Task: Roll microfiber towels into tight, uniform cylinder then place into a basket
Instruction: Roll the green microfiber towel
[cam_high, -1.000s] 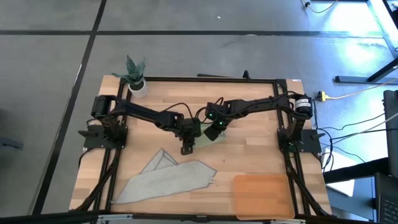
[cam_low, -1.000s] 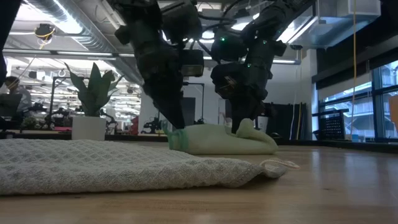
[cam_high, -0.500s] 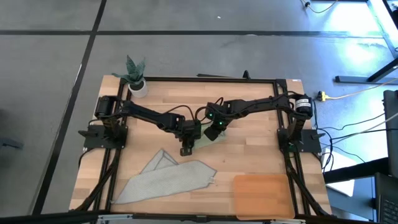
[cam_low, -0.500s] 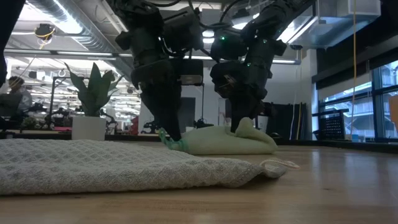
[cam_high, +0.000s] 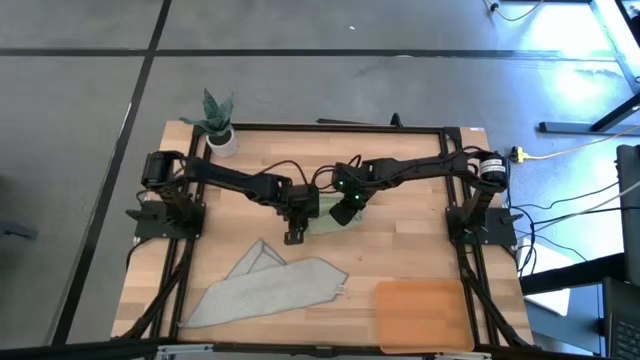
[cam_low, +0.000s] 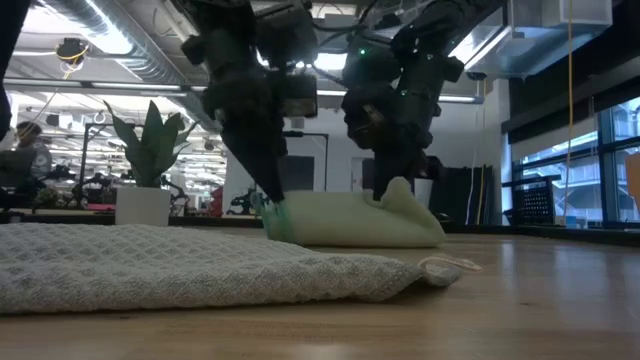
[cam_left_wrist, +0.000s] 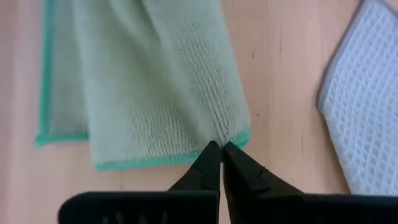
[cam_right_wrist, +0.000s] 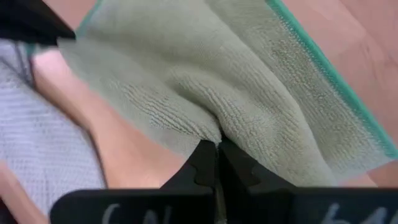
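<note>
The pale green towel (cam_high: 322, 224) lies bunched at the table's middle, between my two grippers. My left gripper (cam_high: 296, 233) is shut on its left end, seen in the low view as the gripper (cam_low: 272, 213) at the towel (cam_low: 350, 222). My right gripper (cam_high: 346, 212) is shut on the towel's right part. The grey towel (cam_high: 270, 290) lies spread flat near the front edge, touched by no gripper. The orange-brown basket (cam_high: 420, 312) sits at the front right. My left gripper pinches the green towel at its teal-hemmed edge (cam_left_wrist: 231, 138), near a corner, between its two fingertips. The fingers slant down from above. That end (cam_low: 278, 218) is raised a little; the towel's middle rests on the table. My right gripper pinches a raised fold of the green towel (cam_right_wrist: 214, 127) between its two fingers, slanting down from above. The cloth gathers into ridges toward the fingers and stands up in a peak (cam_low: 400, 190), with the rest lying on the table.
A small potted plant (cam_high: 218, 120) stands at the table's far left corner. The grey towel (cam_low: 180, 270) fills the near left of the table, close beside the green one. Bare wood lies to the right of the green towel and behind it.
My left gripper has shut on the green towel's left end and raised it a little off the table. The towel now stands higher between the two grippers. My right gripper has stayed shut on its fold.
</note>
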